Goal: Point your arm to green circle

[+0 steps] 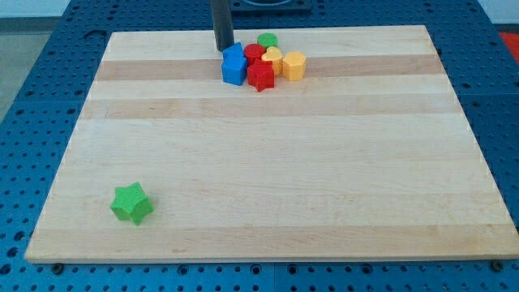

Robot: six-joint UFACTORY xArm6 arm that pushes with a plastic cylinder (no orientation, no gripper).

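Observation:
The green circle (pixel 267 40) sits at the top of a tight cluster of blocks near the view's top centre of the wooden board (pixel 268 211). The cluster also holds a blue block (pixel 234 65), a red star (pixel 260 76), a red round block (pixel 254 53), a yellow block (pixel 272 59) and an orange-yellow hexagon (pixel 293 65). My tip (pixel 224 49) stands on the board just above and left of the blue block, roughly a block's width to the left of the green circle.
A green star (pixel 131 203) lies alone near the view's bottom left corner of the board. A blue perforated table (pixel 32 97) surrounds the board on all sides.

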